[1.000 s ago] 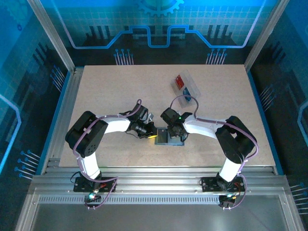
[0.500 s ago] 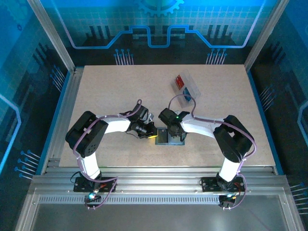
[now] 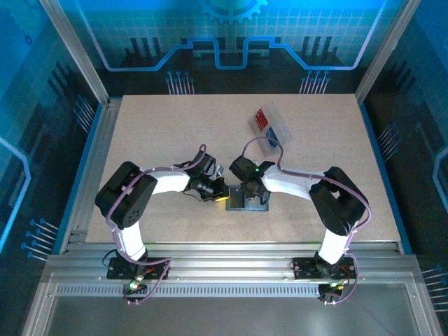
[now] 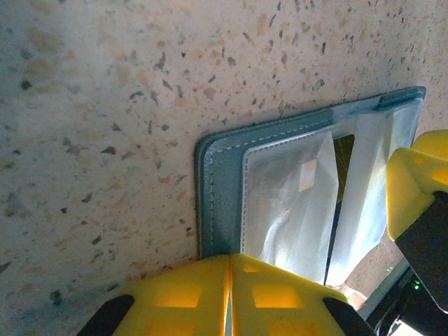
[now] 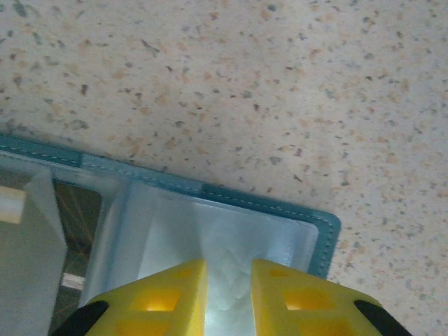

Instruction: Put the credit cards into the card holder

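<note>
The card holder (image 3: 246,200) lies open on the table between the two arms; its teal stitched border (image 4: 213,189) (image 5: 266,199) frames clear inner pockets. My left gripper (image 3: 222,196) (image 4: 231,257) is nearly shut, its yellow tips resting on the holder's left cover edge. My right gripper (image 3: 252,194) (image 5: 229,262) stands slightly open over the right clear pocket, with wrinkled film in the narrow gap. One of its yellow fingers (image 4: 416,182) enters the left wrist view at the right. The red credit card (image 3: 264,117) and the blue one (image 3: 278,133) lie in the tray at the back.
The clear plastic tray (image 3: 252,126) holding the cards sits behind the right arm. Bare speckled tabletop (image 3: 161,133) stretches to the left and back. A metal frame rail (image 3: 231,246) borders the near edge.
The right gripper's jaws have parted from shut to a narrow gap, and that arm has shifted slightly left over the holder. The left arm has stayed still.
</note>
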